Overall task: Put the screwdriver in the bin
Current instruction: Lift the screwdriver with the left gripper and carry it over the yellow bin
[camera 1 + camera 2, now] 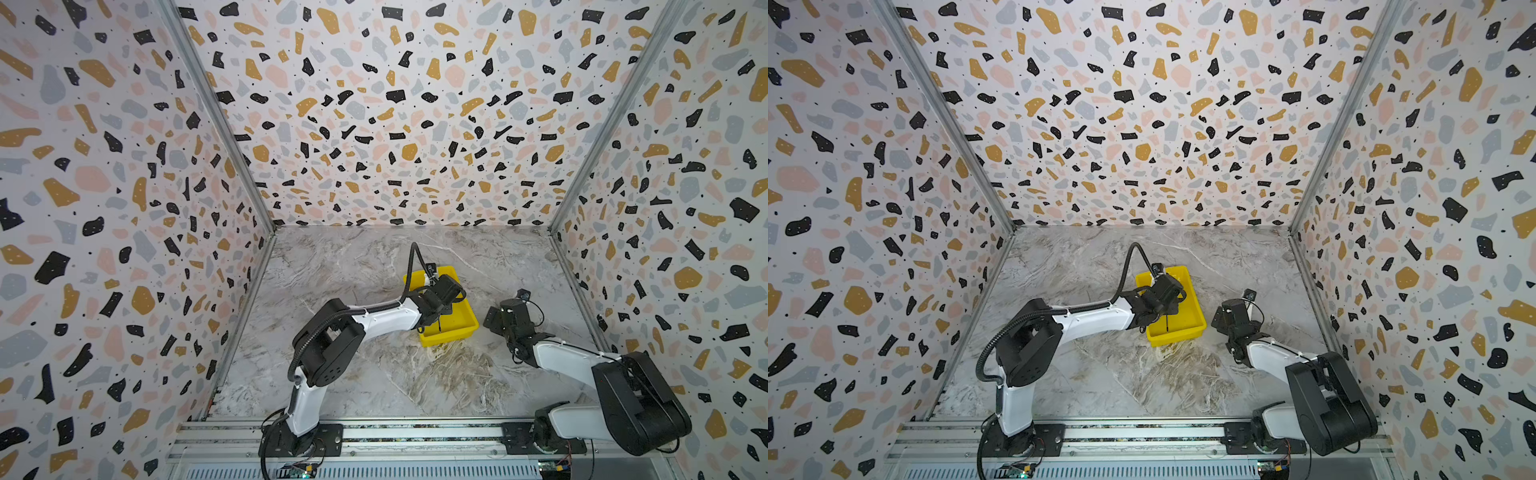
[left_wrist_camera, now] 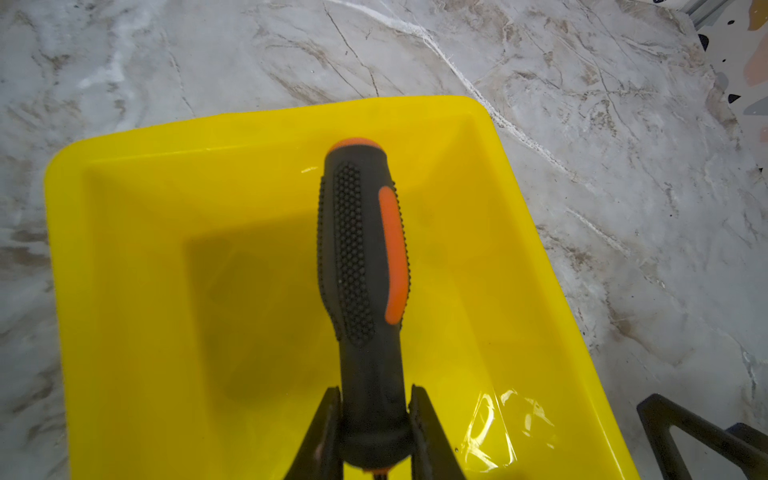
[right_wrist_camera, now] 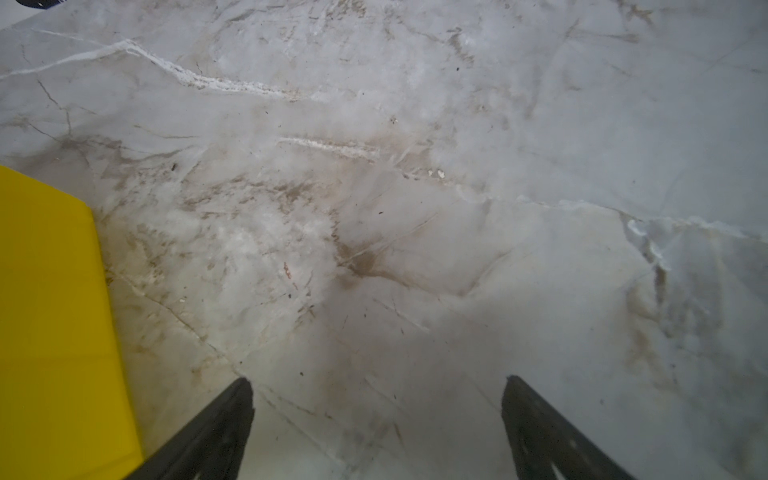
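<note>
The screwdriver [image 2: 365,257], with a black and orange handle, hangs above the inside of the yellow bin [image 2: 124,249]. My left gripper [image 2: 376,399] is shut on the lower end of its handle. In both top views the left gripper [image 1: 436,307] [image 1: 1165,305] sits over the bin [image 1: 461,328] [image 1: 1187,320], and the thin shaft [image 1: 439,324] [image 1: 1167,322] points down toward the bin's near wall. My right gripper [image 3: 378,384] [image 1: 494,320] is open and holds nothing. It hovers over bare marble just right of the bin [image 3: 50,311].
The marble tabletop [image 1: 374,374] is walled by patterned panels on the left, back and right. An aluminium rail [image 1: 395,432] with both arm bases runs along the front edge. A glossy glare patch [image 2: 507,424] shows on the bin floor.
</note>
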`<control>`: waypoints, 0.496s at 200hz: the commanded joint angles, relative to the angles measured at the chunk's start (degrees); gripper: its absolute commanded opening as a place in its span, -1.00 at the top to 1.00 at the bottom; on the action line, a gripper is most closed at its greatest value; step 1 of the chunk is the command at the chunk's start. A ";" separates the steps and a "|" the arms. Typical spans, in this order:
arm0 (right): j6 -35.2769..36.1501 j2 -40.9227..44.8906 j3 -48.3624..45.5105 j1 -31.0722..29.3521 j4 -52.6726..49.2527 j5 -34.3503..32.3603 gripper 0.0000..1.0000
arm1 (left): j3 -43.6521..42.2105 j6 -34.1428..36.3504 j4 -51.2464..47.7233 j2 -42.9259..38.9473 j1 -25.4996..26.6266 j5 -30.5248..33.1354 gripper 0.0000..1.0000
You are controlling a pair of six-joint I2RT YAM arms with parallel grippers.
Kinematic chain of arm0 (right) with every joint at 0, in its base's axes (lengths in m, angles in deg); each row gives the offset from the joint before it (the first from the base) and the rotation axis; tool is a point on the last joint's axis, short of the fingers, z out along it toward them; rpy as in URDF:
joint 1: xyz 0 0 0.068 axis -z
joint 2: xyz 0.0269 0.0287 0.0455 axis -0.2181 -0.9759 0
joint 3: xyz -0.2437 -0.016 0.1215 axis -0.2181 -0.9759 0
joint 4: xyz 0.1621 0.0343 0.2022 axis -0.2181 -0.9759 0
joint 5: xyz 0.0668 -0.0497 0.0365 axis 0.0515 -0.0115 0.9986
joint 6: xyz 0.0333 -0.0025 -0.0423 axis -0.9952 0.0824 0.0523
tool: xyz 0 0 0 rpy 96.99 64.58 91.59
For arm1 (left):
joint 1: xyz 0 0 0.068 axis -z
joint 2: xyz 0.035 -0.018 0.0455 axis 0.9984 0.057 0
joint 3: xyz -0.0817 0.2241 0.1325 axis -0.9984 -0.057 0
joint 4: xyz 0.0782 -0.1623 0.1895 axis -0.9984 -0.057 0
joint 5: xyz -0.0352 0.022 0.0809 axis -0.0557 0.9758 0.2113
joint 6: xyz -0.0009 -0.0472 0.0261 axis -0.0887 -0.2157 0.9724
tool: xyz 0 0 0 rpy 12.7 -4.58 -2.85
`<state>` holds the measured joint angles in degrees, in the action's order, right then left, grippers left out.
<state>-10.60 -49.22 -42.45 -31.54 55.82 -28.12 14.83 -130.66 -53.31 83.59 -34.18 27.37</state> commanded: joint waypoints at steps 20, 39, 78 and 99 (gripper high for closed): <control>0.61 0.87 1.09 -0.40 -1.45 -1.22 -0.89 | 0.78 1.42 -0.80 -2.09 -0.22 2.06 0.55; 0.64 0.88 1.10 -0.48 -1.47 -1.22 -0.89 | 0.79 2.32 -1.52 -3.19 -0.18 2.94 0.34; 0.64 0.80 1.15 -0.66 -1.47 -1.42 -0.89 | 1.14 4.78 -2.92 -5.31 -0.21 2.68 -0.14; 0.64 0.78 1.17 -0.75 -1.40 -1.50 -0.89 | 1.14 6.08 -3.62 -6.68 -0.19 3.44 -0.24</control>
<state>-10.62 -49.22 -42.45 -31.88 55.82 -28.49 14.83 -127.29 -55.93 79.61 -34.18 29.07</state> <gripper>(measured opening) 0.947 0.599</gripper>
